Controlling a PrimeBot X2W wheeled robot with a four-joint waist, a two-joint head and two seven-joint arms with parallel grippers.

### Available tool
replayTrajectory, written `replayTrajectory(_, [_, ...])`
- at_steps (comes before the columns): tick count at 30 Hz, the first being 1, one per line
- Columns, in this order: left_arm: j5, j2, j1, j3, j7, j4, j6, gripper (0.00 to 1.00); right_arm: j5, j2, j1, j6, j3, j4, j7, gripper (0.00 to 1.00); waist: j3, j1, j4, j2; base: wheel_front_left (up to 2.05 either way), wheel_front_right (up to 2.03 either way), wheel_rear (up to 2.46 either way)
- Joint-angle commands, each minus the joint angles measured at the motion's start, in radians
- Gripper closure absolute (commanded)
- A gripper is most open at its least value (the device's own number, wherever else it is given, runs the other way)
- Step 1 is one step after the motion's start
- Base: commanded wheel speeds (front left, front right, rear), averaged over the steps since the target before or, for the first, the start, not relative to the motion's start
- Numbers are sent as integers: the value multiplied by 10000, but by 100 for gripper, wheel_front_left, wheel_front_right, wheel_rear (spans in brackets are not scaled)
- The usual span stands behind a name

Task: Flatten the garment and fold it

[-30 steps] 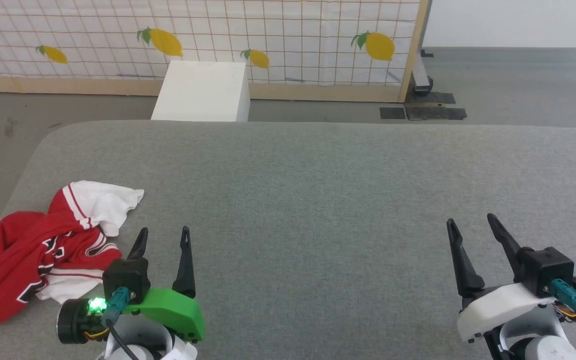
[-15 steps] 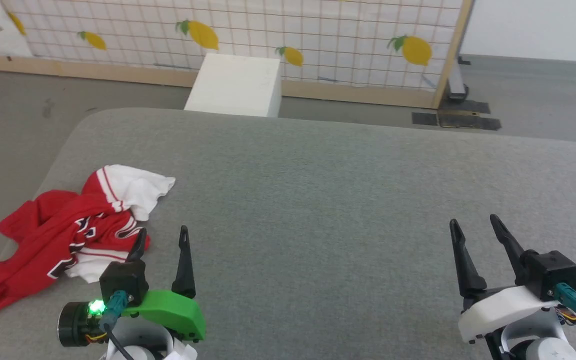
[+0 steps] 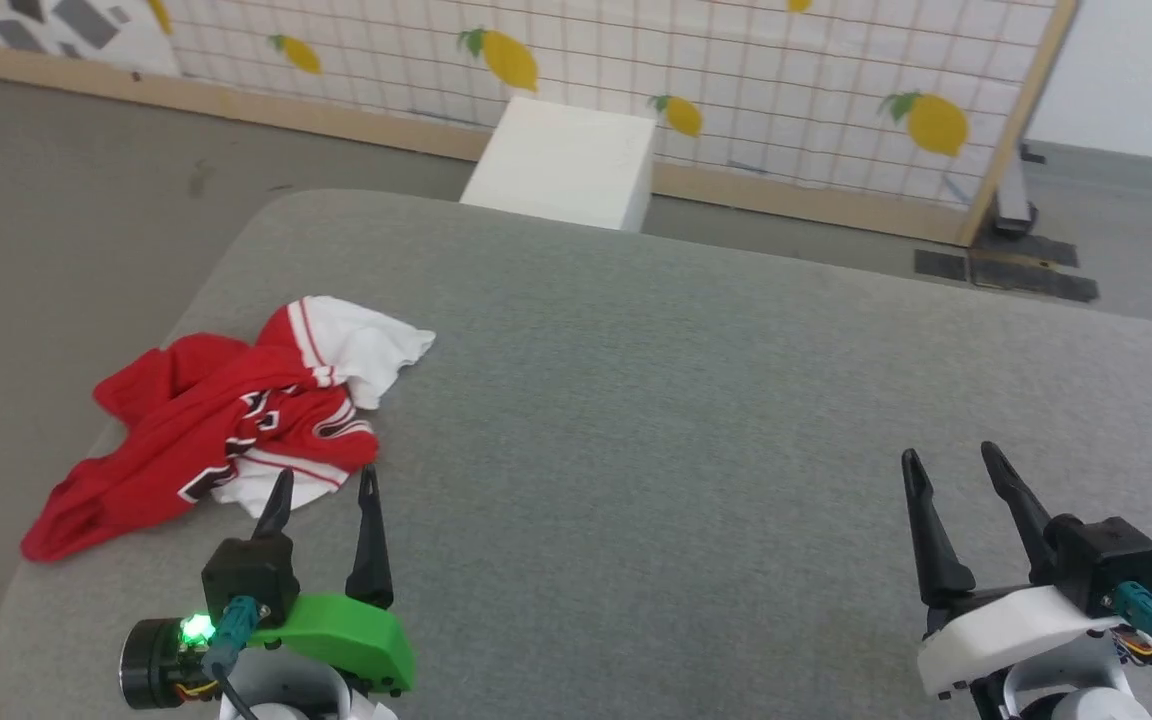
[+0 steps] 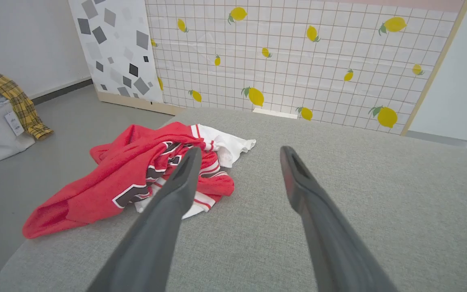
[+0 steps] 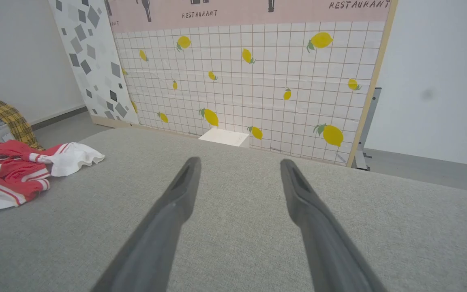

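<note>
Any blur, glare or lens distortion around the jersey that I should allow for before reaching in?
Head view: soft even light, no glare, the garment fairly sharp. Left wrist view: the left gripper looks soft close to the lens, the garment crisp. Right wrist view: the frame's left edge cuts off the garment; the lemon panel bows slightly, likely the wide lens.

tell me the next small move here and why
Probably ease the left gripper forward and slightly to its left, down onto the near edge of the garment. The garment lies crumpled by the left corner of the grey pad, just past the open left gripper and not gripped; the right gripper, also open, is far off.
</note>
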Motion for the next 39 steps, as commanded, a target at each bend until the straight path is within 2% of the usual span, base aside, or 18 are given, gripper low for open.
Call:
replayTrajectory(1, [-128, -14, 159, -17, -102, 23, 84, 0, 114, 13, 131, -8, 4, 39, -115, 0, -11, 0, 349, 0, 0, 0, 0])
replayTrajectory(18, [-300, -18, 374, -69, -452, 125, 281, 0, 491, 17, 315, -11, 92, 236, -467, 0, -82, 0, 1888, 0, 0, 0, 0])
replayTrajectory(39, [-633, -23, 552, -347, -902, 236, 640, 0, 743, 22, 415, -13, 157, 483, -920, 0, 18, 0, 3028, 0, -2, -2, -2])
